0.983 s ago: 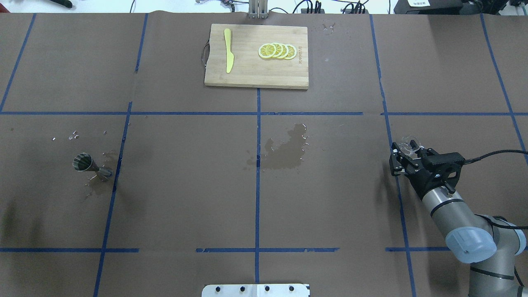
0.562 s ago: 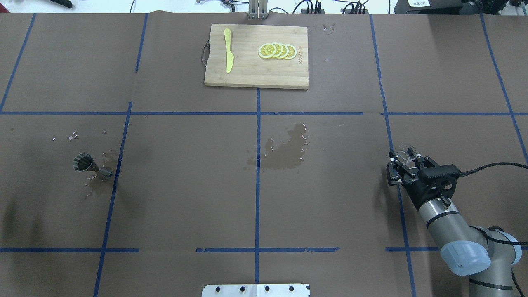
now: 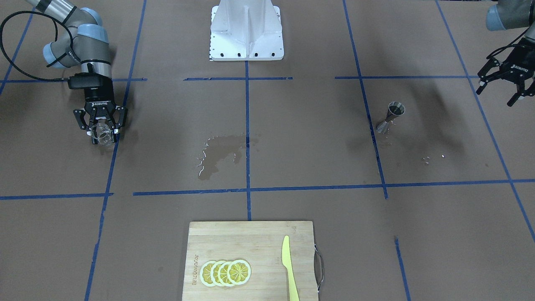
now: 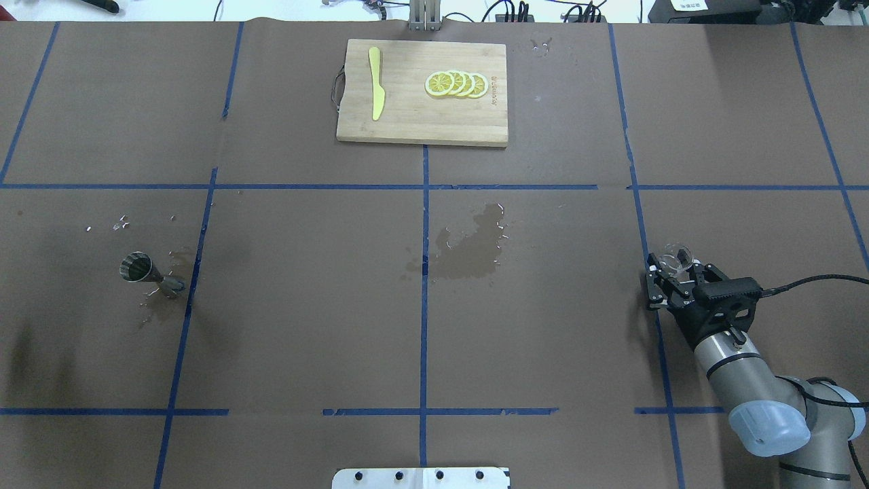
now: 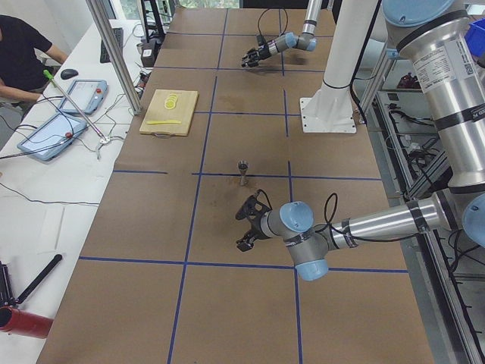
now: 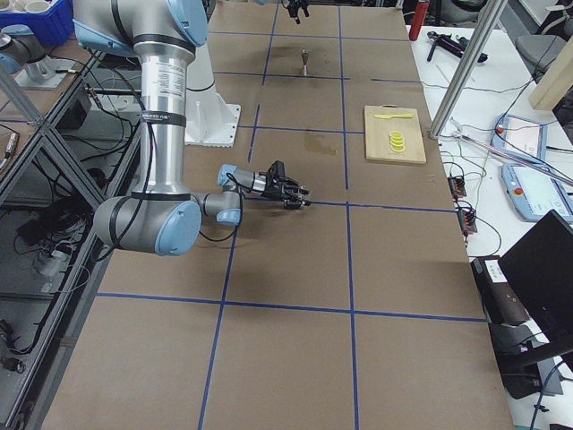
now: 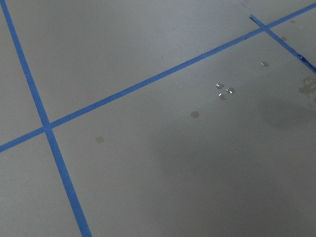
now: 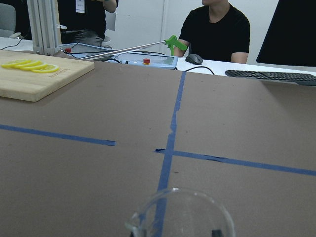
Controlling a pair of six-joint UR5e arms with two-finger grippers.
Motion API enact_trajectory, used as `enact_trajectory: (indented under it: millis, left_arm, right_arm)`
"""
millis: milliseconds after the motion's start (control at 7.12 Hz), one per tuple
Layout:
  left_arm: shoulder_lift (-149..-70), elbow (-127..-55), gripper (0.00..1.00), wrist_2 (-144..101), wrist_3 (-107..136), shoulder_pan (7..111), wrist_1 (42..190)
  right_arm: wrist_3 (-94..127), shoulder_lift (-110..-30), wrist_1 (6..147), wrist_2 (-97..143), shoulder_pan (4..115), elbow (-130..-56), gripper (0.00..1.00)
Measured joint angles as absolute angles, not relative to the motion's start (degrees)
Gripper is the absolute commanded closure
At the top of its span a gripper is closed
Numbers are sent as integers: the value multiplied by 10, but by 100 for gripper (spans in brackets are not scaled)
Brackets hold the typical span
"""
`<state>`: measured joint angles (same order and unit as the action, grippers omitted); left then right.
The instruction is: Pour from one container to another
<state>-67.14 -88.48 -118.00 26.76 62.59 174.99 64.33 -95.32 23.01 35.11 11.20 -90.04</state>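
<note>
Clamped between the right gripper's [image 3: 102,133] fingers: small clear glass tumbler [image 4: 676,255], seemingly upright, mouth up, long axis vertical. Left gripper [image 3: 497,93] spread apart, holding nothing. Inboard of it, steel jigger [image 3: 391,118] upright on brown paper [image 3: 313,167] gridded with blue tape. Between both hands, a wet patch [image 3: 219,152]; beyond, cutting board [image 3: 250,234] bearing lemon slices [image 3: 225,272] and yellow knife [image 3: 288,267].
</note>
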Motion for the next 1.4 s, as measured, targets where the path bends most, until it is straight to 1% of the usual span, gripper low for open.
enact_trajectory:
  millis: [140, 562, 843, 983, 1124, 1404]
  left_arm:
    - [-672, -885, 0, -1178, 268, 626, 1750]
    - [-674, -885, 0, -1177, 269, 626, 1750]
    - [-675, -884, 0, -1176, 269, 626, 1750]
    - [-675, -883, 0, -1175, 269, 626, 1750]
    - [-675, -883, 0, -1172, 269, 626, 1750]
    - [-675, -882, 0, -1163, 269, 626, 1750]
  right_arm:
    - [651, -956, 229, 351, 111, -898, 96]
    - [666, -968, 215, 346, 97, -897, 95]
    - [668, -971, 210, 338, 87, -897, 85]
    - [668, -971, 209, 335, 82, -897, 78]
    - [668, -971, 209, 330, 77, -897, 68]
    - [668, -971, 209, 327, 72, -897, 55]
